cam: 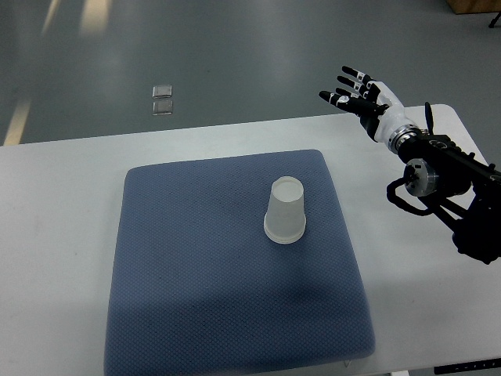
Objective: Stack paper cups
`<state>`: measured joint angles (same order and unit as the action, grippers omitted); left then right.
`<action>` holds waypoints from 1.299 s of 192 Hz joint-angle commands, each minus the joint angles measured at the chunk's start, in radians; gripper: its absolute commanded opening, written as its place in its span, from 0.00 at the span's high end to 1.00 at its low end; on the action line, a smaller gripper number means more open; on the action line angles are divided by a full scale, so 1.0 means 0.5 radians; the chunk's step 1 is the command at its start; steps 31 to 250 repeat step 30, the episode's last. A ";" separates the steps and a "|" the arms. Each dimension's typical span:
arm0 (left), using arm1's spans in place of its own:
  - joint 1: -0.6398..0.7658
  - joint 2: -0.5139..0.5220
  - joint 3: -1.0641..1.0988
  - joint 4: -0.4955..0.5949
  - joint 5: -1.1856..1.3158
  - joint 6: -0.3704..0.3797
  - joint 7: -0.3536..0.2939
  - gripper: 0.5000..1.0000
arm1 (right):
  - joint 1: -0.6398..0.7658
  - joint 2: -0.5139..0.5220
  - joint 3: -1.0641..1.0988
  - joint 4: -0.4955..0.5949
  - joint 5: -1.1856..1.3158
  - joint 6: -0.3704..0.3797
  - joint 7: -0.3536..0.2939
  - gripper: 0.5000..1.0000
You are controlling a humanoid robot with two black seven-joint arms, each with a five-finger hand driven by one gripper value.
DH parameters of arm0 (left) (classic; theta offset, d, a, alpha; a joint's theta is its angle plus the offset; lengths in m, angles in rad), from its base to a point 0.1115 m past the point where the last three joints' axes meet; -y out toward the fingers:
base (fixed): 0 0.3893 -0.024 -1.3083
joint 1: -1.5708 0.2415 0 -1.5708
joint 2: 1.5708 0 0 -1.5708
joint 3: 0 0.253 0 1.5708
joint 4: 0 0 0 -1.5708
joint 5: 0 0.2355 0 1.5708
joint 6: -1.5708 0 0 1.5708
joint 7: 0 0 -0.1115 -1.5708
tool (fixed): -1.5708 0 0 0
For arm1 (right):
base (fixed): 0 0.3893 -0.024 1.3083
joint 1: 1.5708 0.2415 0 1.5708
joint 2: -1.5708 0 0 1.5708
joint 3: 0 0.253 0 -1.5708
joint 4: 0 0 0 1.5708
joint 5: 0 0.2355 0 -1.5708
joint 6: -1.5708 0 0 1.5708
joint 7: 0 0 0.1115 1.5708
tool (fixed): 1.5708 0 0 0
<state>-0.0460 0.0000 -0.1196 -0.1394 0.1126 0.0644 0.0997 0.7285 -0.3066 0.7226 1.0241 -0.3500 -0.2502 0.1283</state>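
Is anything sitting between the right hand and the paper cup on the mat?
Nothing visible. The right hand is open above the table's far edge, and only bare blue mat and white table lie between it and the upside-down paper cup.

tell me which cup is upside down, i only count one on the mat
Only one paper cup shows, right of the middle of the blue mat. It stands upside down, narrow base up and wide rim on the mat. The right hand is away from it, holding nothing.
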 commanded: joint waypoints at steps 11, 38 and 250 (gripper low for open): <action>0.000 0.000 0.000 0.000 -0.001 0.000 0.000 0.00 | -0.030 0.058 0.033 -0.026 -0.015 0.009 0.001 0.15; 0.000 0.000 0.000 0.000 -0.001 0.000 0.000 0.00 | -0.061 0.061 0.030 -0.026 -0.024 0.009 0.001 0.15; 0.000 0.000 0.000 0.000 -0.001 0.000 0.000 0.00 | -0.061 0.061 0.030 -0.026 -0.024 0.009 0.001 0.15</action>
